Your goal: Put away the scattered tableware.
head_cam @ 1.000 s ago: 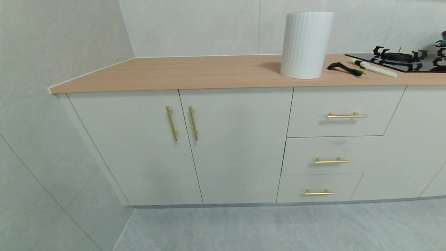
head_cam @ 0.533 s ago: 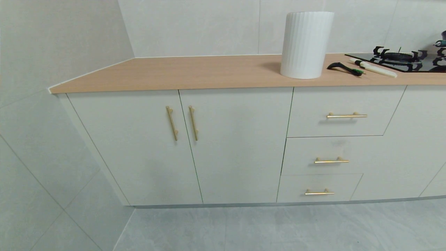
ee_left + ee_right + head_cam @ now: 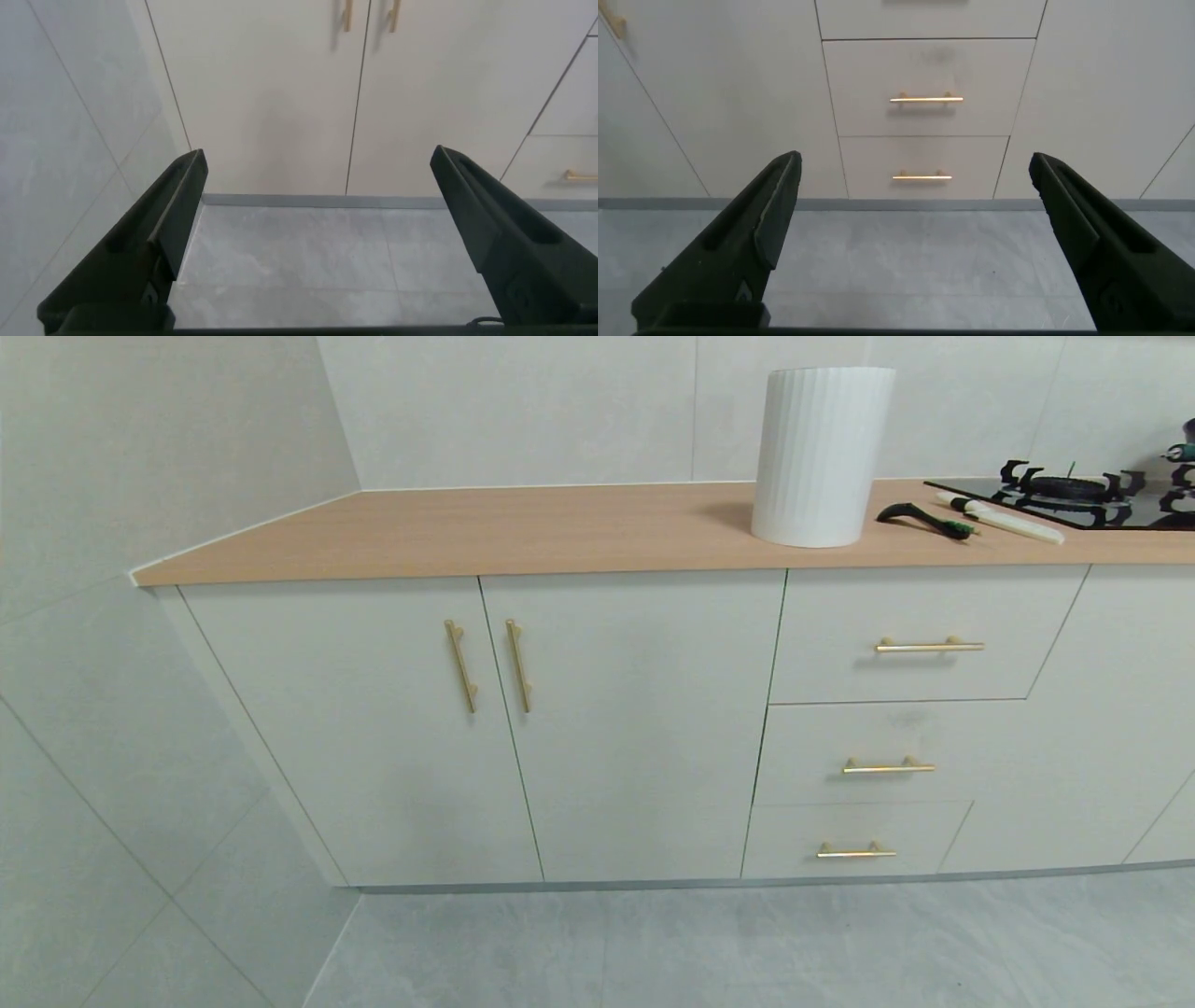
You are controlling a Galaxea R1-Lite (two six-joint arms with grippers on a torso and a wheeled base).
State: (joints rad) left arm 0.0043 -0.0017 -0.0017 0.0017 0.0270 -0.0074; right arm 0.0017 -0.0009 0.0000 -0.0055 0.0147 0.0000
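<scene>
On the wooden countertop [image 3: 523,527] at the right lie a black utensil with a green handle [image 3: 926,520] and a long cream-white utensil [image 3: 1001,518], beside a tall white ribbed container [image 3: 820,455]. My left gripper [image 3: 318,187] is open, low near the floor, facing the double cabinet doors [image 3: 364,84]. My right gripper [image 3: 915,187] is open too, low before the drawers [image 3: 926,89], holding nothing.
A black gas hob [image 3: 1088,497] sits at the counter's far right. Below are two doors with gold handles [image 3: 490,665] and three drawers with gold handles [image 3: 929,645]. A tiled wall [image 3: 112,616] closes the left side. Grey floor [image 3: 747,943] lies in front.
</scene>
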